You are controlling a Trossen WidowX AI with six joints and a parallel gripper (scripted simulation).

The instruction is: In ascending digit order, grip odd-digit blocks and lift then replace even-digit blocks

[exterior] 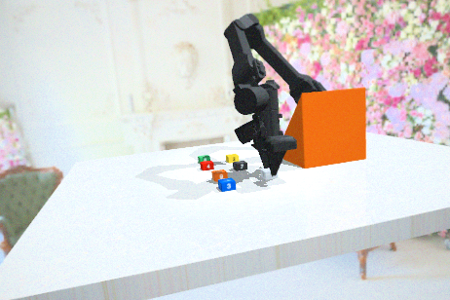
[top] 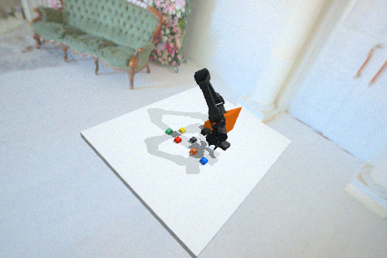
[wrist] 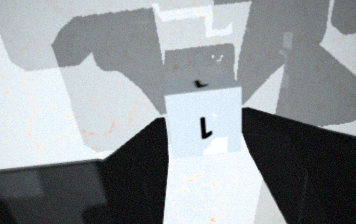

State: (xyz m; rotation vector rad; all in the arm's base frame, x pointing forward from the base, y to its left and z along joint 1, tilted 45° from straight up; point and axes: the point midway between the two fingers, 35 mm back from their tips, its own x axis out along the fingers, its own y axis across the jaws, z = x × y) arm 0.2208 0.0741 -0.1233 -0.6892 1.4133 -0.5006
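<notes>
Because the "1" calls for no lift, free it gently.
Claw (top: 214,148) (exterior: 273,176) (wrist: 202,121) looks just released beside the white block (exterior: 265,173) (wrist: 187,120); widen evenly, then rise straight.

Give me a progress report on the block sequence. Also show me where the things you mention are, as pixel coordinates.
Done: no block's turn is visibly finished.
In hand: the white block (exterior: 265,174) (wrist: 203,122), showing 1, between the fingers (exterior: 276,163); gripped or just released, I cannot tell.
Left: yellow (top: 182,130) (exterior: 232,158), blue (top: 203,161) (exterior: 227,185), red (top: 178,140) (exterior: 206,166), black (top: 193,140) (exterior: 240,166), orange (top: 193,152) (exterior: 219,175) and green (top: 168,131) (exterior: 204,159) blocks, away from the fingers.
</notes>
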